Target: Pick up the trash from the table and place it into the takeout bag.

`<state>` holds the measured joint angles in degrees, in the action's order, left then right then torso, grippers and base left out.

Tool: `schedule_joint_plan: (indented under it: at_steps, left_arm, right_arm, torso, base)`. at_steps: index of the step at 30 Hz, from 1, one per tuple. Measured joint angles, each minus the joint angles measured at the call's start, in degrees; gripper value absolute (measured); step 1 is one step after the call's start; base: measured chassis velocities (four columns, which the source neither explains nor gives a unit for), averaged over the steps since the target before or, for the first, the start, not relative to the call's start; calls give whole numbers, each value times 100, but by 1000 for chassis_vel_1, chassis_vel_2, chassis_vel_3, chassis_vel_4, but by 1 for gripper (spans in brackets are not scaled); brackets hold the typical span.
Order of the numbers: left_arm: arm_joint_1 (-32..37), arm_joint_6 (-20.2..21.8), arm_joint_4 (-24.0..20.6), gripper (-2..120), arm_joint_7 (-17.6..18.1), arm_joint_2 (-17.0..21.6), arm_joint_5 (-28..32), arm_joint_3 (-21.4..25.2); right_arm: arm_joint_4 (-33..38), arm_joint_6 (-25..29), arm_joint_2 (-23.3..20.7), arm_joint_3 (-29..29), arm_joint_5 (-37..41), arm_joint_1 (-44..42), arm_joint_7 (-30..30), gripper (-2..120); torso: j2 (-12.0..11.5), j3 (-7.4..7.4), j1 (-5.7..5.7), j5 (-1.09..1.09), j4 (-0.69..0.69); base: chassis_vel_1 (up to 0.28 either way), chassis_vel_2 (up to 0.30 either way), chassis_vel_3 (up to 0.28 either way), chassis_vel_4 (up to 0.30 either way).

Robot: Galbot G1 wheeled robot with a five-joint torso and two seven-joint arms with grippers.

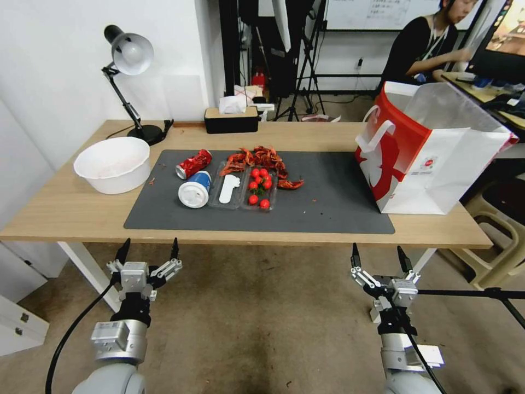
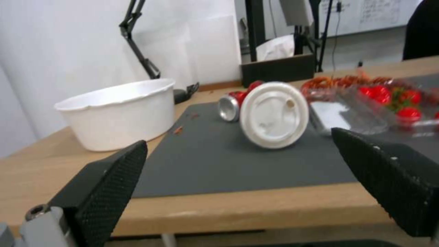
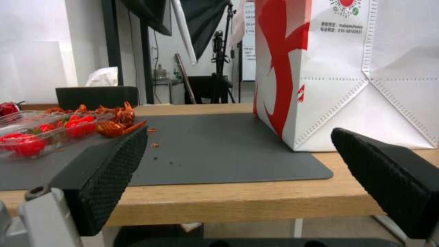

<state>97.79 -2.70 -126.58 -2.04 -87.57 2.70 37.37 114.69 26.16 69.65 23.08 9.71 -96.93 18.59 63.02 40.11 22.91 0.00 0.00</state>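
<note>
— Left side first: what's the left gripper (image 1: 149,253) doing?
— Fingers spread wide, empty, held just short of the near edge of the table (image 1: 65,210). Ahead of it on the grey mat (image 1: 328,202) lie the blue-white lidded cup (image 1: 195,189) on its side, the crushed red can (image 1: 193,163) just behind, and a clear tray of tomatoes (image 1: 259,189).
— And the right gripper (image 1: 381,260)?
— Equally wide apart, touching nothing, also short of the table edge. The takeout bag (image 1: 426,158) stands upright at the mat's right end.
</note>
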Motion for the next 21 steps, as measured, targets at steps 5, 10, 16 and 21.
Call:
schedule_joint_plan:
  at_steps: [5,10,16,21]
  left_arm:
    - [-256,14,201,100,-2,261,437,-98]
    - [-642,47,555,100,-25,598,852,-265]
    - [-1185,306,885,100,-40,918,1373,-500]
    - [-1717,494,1166,100,38,1171,1666,-680]
  right_arm:
    - [76,-21,45,11,-40,-39,11,100]
    - [79,-135,125,2,-78,-4,15,100]
    - [30,-223,213,-10,-140,21,15,100]
    - [-2,-269,285,-9,-200,34,17,100]
  torso:
    - [0,0,0,-1,-1]
    - [0,0,1,-1,0]
    - [0,0,1,-1,0]
    - [0,0,1,1,0]
  base:
    - [0,0,0,0]
    - [0,0,0,0]
    - [0,0,0,0]
    - [0,0,0,0]
